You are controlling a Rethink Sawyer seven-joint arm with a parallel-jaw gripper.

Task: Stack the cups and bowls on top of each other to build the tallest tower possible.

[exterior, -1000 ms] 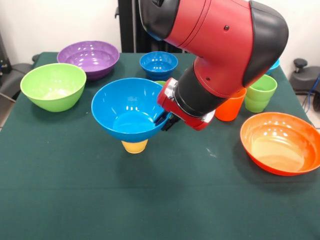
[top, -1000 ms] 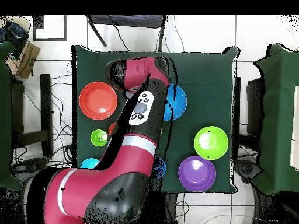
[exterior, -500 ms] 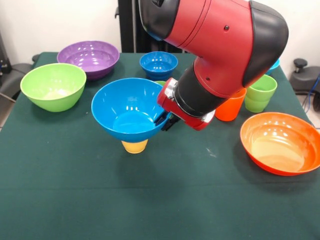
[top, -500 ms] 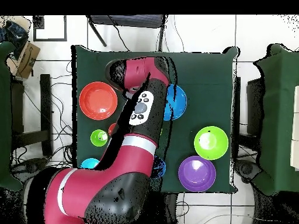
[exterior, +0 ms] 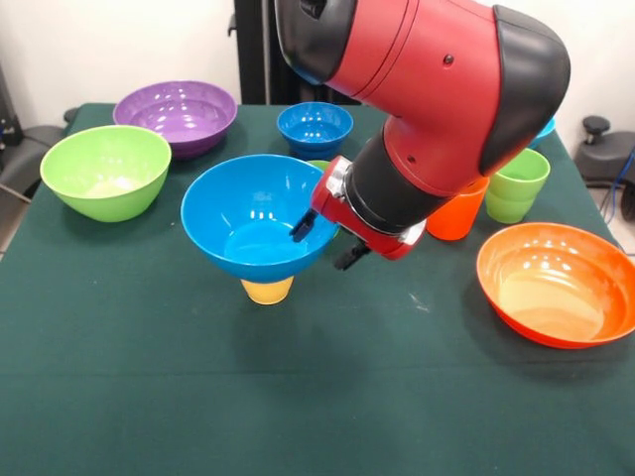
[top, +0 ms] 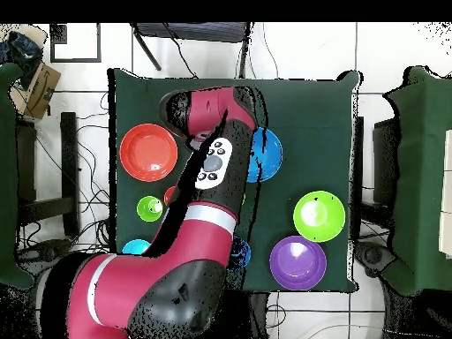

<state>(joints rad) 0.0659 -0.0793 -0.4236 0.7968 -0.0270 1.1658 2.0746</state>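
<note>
Green cloth covers the counter [exterior: 149, 397], where the large blue bowl [exterior: 253, 223] sits on an upright yellow cup [exterior: 267, 290]. The gripper [exterior: 325, 241] has its jaws spread open astride the bowl's right rim, one tip inside, one outside.

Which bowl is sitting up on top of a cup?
The big blue bowl beside the gripper. It perches on a yellow cup, while the other bowls sit flat on the table.

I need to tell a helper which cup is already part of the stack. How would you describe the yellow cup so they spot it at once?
Find the big blue bowl near the middle of the green table, just beside the open gripper. The yellow cup is directly beneath it, upright, carrying the bowl. It is the only cup with anything on it; the orange cup and green cup stand bare.
</note>
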